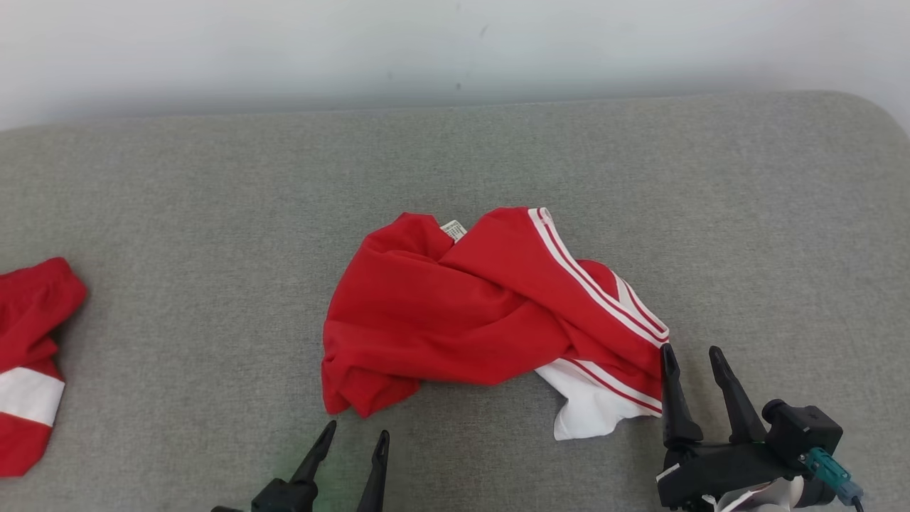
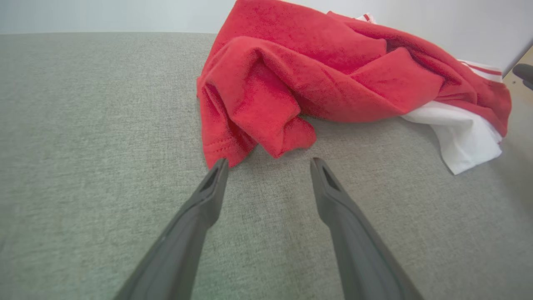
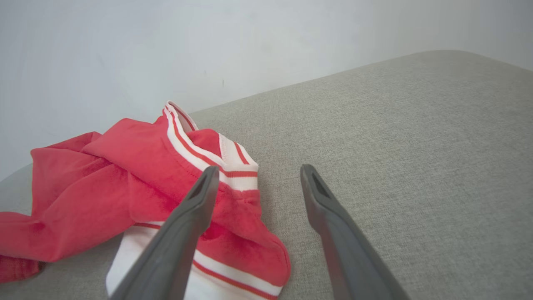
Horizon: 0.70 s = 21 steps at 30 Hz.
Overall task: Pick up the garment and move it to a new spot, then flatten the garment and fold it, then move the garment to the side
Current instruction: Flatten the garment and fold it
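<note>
A pale wall (image 1: 284, 43) runs across the 12 o'clock side of the head view. Below it a grey woven surface (image 1: 213, 178) spreads from edge to edge, its corner rounded at 2 o'clock.

The garment (image 1: 455, 306) lies crumpled in a heap near the middle of the surface. It is red, with white stripes along a band that runs from 12 o'clock down to 4 o'clock of the heap. A white panel with thin red stripes sticks out flat at the heap's 5 o'clock edge. Nothing holds the garment, and it rests wholly on the surface.

A second red cloth with a white band (image 1: 28, 341) lies at 9 o'clock, cut off by the picture's edge and well apart from the garment.

The right pincer (image 1: 689, 350) sits at 4 o'clock, released, its two dark fingers spread with nothing between them. Its inner finger reaches the striped edge of the garment. In the right wrist view that finger crosses in front of the striped band, and I cannot tell whether it touches.

The left pincer (image 1: 357, 429) sits at 6 o'clock, also released and empty. Its tips point at the garment's 7 o'clock corner and stand just beside the red hem, with bare surface between the fingers.

A small white label (image 1: 453, 229) peeks out at the heap's 12 o'clock edge.
</note>
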Available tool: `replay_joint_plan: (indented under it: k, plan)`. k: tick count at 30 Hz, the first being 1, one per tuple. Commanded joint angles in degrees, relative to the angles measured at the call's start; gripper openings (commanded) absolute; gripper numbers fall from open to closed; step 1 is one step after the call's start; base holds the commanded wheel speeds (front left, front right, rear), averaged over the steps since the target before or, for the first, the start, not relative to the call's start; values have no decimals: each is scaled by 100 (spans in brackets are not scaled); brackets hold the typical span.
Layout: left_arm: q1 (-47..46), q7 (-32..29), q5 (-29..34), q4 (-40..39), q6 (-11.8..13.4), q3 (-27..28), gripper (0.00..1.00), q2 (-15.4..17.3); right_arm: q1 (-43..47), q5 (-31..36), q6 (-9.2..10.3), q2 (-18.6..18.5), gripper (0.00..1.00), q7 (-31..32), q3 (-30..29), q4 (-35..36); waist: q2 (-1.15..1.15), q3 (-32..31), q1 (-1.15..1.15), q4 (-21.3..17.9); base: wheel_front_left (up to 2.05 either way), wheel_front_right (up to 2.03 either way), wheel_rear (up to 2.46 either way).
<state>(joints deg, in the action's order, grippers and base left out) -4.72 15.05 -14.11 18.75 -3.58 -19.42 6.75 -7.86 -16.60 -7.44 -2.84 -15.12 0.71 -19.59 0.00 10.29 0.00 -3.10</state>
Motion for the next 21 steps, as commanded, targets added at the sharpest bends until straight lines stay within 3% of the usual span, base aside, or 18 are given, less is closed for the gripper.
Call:
replay_joint_plan:
  k: [1,12,13,15,21]
  plan:
    - [4,18,0,68,-44,22,100,-46,31,-26,-10,1,100,5,13,-20,0,-2,0,-54,0,0,0]
    - [-567,18,-108,647,-147,291,100,-251,-1,44,-10,0,100,5,27,-61,0,8,0,-386,0,0,0]
    - [-630,18,-110,734,-162,323,74,-260,0,48,-10,1,100,5,34,-65,0,9,0,-404,0,0,0]
    - [-756,19,-22,920,-180,342,0,-266,7,52,-11,2,100,5,36,-70,0,9,0,-428,0,0,0]
    - [-780,19,135,1008,-240,423,0,-198,108,17,-11,2,100,6,-57,-71,0,-39,0,-308,0,0,0]
